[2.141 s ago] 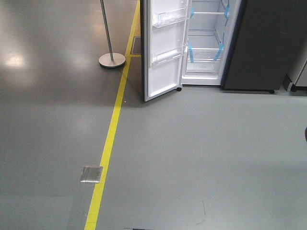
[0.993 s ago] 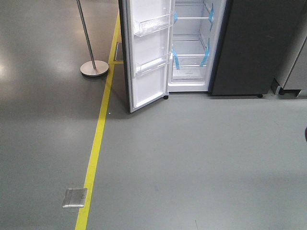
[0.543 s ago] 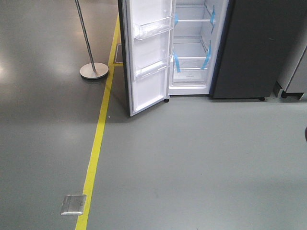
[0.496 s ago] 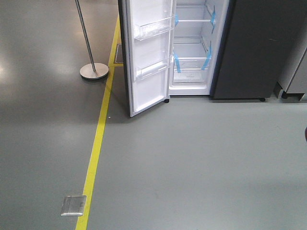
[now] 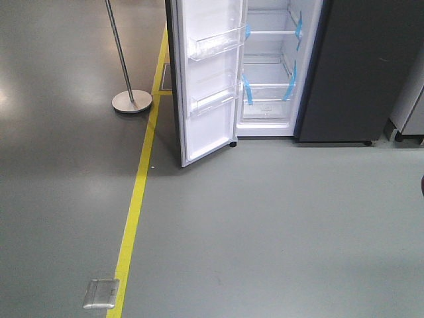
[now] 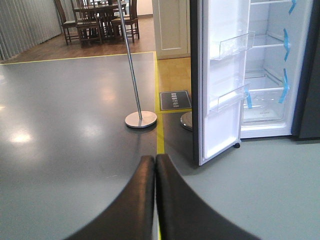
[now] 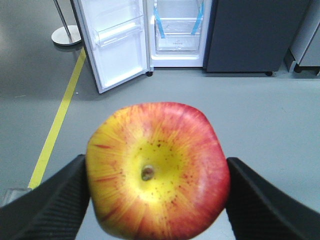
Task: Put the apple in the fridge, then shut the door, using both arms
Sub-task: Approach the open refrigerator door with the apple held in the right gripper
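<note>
The red and yellow apple (image 7: 157, 172) fills the right wrist view, stem dimple facing the camera. My right gripper (image 7: 156, 175) is shut on it, one black finger on each side. Ahead on the floor stands the dark grey fridge (image 5: 268, 73), its white shelves and blue tape strips showing. Its door (image 5: 212, 126) is swung wide open to the left, white inner face and clear bins outward. The left wrist view shows the same fridge (image 6: 265, 75) and door (image 6: 222, 115) at the right. My left gripper (image 6: 155, 162) is shut and empty, well short of the door.
The fridge's other dark grey panel (image 5: 358, 66) stays closed. A metal pole on a round base (image 5: 131, 101) stands left of the door beside a yellow floor line (image 5: 136, 205). A metal floor plate (image 5: 101, 293) lies near me. A grey cabinet (image 5: 407, 99) is at far right.
In the front view the fridge, the pole and the floor plate have slid left, then lower in the frame. The fridge looks slightly nearer. The door stays open.
</note>
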Robot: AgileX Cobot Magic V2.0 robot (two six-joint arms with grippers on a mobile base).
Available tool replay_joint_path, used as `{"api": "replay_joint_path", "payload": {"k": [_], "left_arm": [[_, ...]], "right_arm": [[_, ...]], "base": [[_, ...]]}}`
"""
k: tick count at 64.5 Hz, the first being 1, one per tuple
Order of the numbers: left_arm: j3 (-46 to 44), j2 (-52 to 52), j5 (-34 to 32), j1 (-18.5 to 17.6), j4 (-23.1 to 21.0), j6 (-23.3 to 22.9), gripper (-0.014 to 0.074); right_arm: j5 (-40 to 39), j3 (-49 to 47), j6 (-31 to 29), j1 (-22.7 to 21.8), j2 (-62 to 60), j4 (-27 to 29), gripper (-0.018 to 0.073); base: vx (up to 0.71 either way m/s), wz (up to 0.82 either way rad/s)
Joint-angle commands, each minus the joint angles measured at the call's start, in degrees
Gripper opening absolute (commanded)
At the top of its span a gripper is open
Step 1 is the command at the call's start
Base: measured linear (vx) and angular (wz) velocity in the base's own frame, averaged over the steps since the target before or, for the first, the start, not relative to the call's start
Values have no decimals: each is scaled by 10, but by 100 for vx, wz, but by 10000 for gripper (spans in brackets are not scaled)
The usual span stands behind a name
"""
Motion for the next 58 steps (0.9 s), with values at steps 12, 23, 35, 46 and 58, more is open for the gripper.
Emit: {"api": "replay_joint_path", "payload": {"k": [12,23,35,46,58], "left_arm": [[10,-8,-40,-3,-5,-2,-6],[10,-8,-40,-3,-5,-2,-6],[10,-8,-40,-3,-5,-2,-6],[10,-8,-40,-3,-5,-2,-6],[10,-8,-40,-3,-5,-2,-6]], "right_arm": [[-40,-17,0,-3,-2,13,225],[-40,-17,0,-3,-2,13,225],[-40,-17,0,-3,-2,13,225],[-40,-17,0,-3,-2,13,225],[-40,-17,0,-3,-2,13,225]], "base": [[10,1],[11,1],[11,1],[11,1],[10,1]]}}
